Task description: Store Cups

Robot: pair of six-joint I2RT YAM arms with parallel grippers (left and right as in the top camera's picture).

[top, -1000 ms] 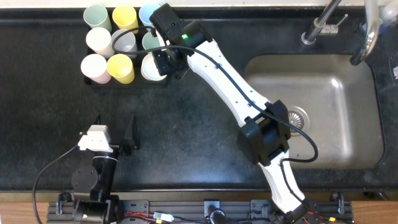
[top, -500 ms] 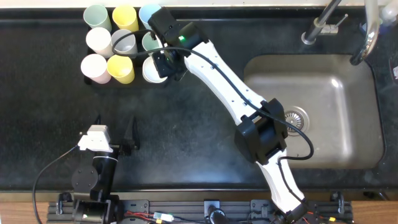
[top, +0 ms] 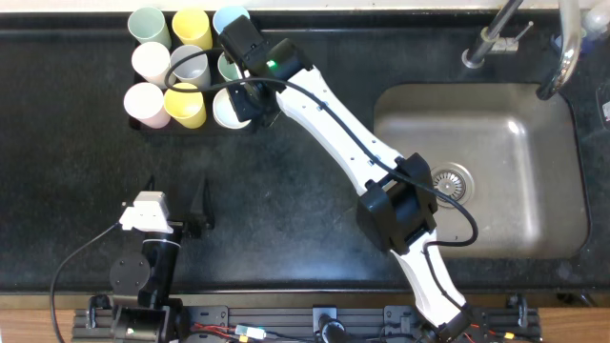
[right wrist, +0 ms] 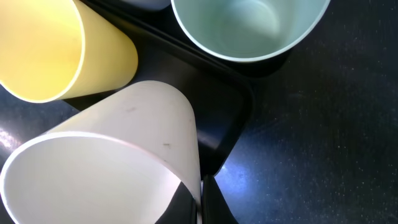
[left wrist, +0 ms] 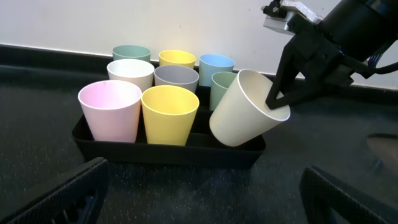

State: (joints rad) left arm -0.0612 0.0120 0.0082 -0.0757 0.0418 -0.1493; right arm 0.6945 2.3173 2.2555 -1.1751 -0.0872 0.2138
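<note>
A black tray (left wrist: 166,153) at the back left of the counter holds several upright cups, among them a pink cup (left wrist: 111,112) and a yellow cup (left wrist: 169,115) in its front row. My right gripper (top: 252,101) is shut on the rim of a cream cup (left wrist: 244,111), which hangs tilted over the tray's front right corner, mouth turned up and away from the other cups. From the right wrist, the cream cup (right wrist: 118,158) lies beside the yellow cup (right wrist: 56,53) and a pale green cup (right wrist: 249,25). My left gripper (top: 176,195) rests open near the counter's front left.
A steel sink (top: 534,210) with a faucet (top: 496,36) takes up the right side. The right arm stretches diagonally across the dark counter (top: 286,210). A white wall rises right behind the tray.
The right gripper has barely moved with the cream cup, keeping it close to the yellow cup in the tray's front row. The left arm has kept still.
</note>
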